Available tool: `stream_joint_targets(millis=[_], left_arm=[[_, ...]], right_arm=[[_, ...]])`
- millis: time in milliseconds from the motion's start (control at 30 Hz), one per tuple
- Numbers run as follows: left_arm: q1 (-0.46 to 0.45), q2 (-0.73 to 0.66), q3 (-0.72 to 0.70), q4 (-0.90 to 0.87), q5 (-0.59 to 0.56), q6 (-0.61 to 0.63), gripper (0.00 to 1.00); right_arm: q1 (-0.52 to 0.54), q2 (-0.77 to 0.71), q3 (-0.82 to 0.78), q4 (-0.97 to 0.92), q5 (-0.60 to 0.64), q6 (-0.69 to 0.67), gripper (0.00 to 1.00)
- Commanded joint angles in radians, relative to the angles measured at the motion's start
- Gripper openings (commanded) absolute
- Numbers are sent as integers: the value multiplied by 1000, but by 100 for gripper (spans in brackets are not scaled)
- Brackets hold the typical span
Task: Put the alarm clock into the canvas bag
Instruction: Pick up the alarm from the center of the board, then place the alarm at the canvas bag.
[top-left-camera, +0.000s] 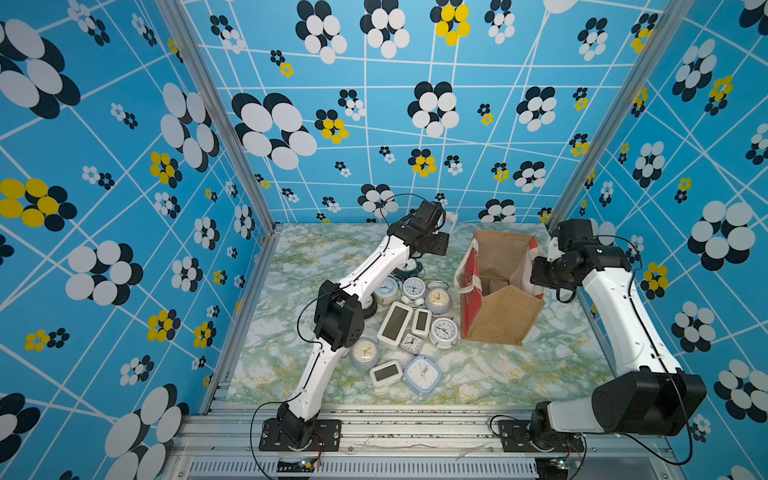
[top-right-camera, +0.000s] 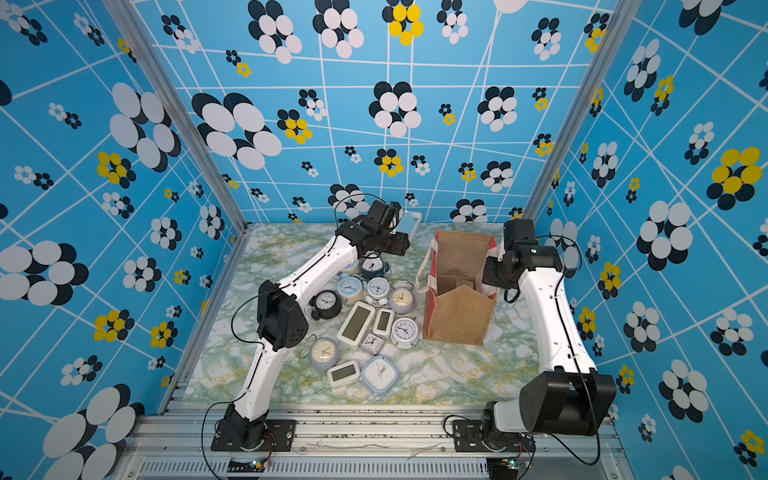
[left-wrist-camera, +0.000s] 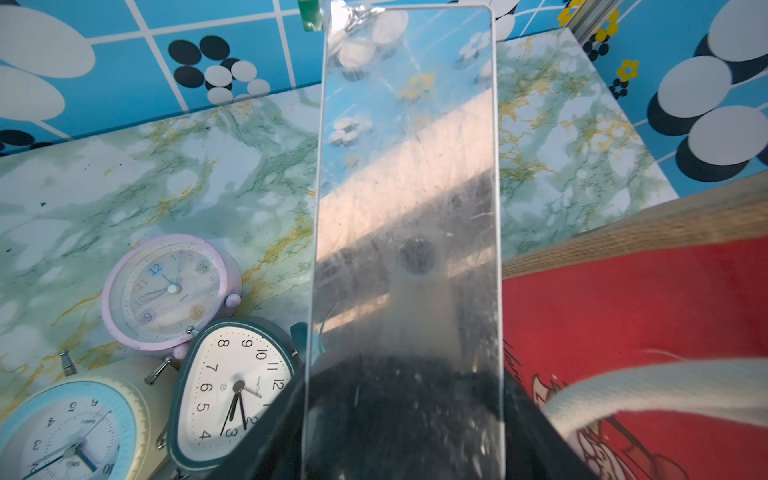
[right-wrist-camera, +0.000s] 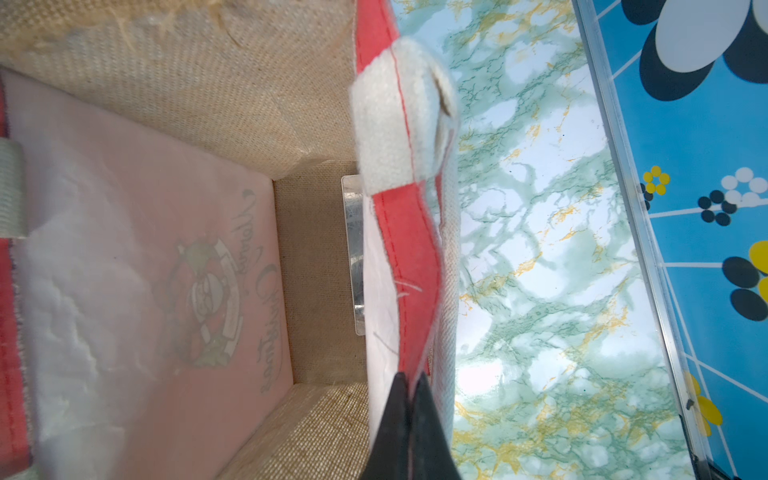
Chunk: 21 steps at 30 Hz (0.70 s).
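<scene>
Right gripper (right-wrist-camera: 411, 378) pinches the canvas bag (right-wrist-camera: 415, 249).

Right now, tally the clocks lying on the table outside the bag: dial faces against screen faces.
Dial-faced clocks: 10
Screen-faced clocks: 3
Total on the table: 13
Not counted, held in the left hand: 1 mirror-faced clock

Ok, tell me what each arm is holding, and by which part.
Left gripper holds a flat mirror-faced clock by one short end. Right gripper, jaws shut, pinches the canvas bag by the rim of its red side panel.
</scene>
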Motion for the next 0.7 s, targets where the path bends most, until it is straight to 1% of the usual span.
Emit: stream_joint_targets(millis=[0, 100, 300, 433, 500, 600, 667], left_arm=[[-22, -84, -25, 6, 56, 45, 15], [-45, -127, -27, -6, 74, 46, 15], [-129, -188, -63, 34, 42, 10, 14], [-190, -190, -65, 72, 31, -57, 5], [-214, -185, -73, 108, 48, -83, 5], [-255, -161, -75, 141, -19, -183, 4], [-280, -136, -68, 163, -16, -231, 4]], right_arm=[[-5, -21, -12, 20, -8, -3, 1], [-5, -22, -10, 21, -11, -1, 1], [-5, -30, -7, 32, -24, 14, 1], [-4, -38, -16, 48, -43, 30, 1], [-4, -42, -22, 52, -52, 39, 1], [-4, -54, -29, 61, -64, 56, 0], [-4, -66, -39, 70, -76, 75, 0]])
